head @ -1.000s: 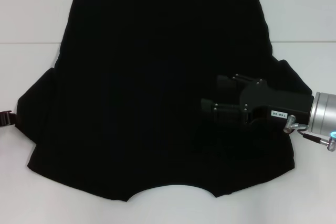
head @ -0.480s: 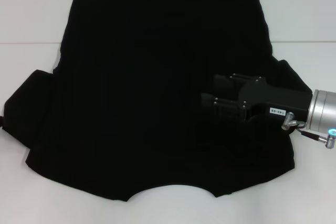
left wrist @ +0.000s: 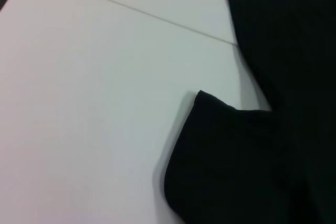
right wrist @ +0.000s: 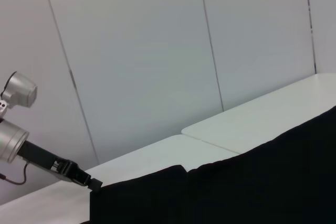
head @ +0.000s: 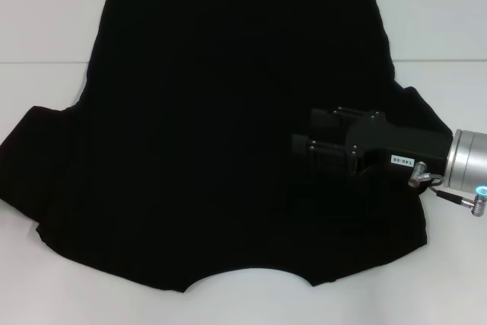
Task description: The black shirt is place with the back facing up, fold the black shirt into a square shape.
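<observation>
Black shirt lies spread flat on the white desk, and you see its curved neck edge nearest you, at the close end. Your right claw sits low over the shirt's right side, near the right sleeve. It points toward the middle, its two fingers a little apart, and you cannot tell if any cloth is between them. Farther left, the left sleeve fans out on the desk. Your left claw shows only in the right wrist view, at the shirt's edge; it is shut. The hem lies farthest away.
</observation>
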### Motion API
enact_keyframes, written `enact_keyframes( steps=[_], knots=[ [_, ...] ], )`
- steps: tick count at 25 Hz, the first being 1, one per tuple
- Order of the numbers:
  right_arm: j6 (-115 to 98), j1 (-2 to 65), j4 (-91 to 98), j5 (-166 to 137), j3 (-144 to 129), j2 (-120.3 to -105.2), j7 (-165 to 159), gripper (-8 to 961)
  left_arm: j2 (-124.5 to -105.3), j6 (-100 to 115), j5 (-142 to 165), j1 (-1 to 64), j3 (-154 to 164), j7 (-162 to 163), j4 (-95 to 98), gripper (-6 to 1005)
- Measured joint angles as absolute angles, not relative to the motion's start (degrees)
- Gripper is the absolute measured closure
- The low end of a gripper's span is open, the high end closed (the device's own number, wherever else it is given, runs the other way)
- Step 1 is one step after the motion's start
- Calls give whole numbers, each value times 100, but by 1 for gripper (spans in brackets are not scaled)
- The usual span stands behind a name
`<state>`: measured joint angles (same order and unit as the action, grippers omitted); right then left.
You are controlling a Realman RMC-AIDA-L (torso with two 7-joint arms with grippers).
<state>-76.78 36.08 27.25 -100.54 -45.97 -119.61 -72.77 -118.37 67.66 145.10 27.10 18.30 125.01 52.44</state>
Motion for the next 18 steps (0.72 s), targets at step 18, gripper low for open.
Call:
enact_keyframes(
  steps=[18],
  knots=[
    [-7682,3564,2755,-9992,-4579,-11952,-7483,26,-11832,6560,14510,2690,1819,12431,5310,989]
  ],
)
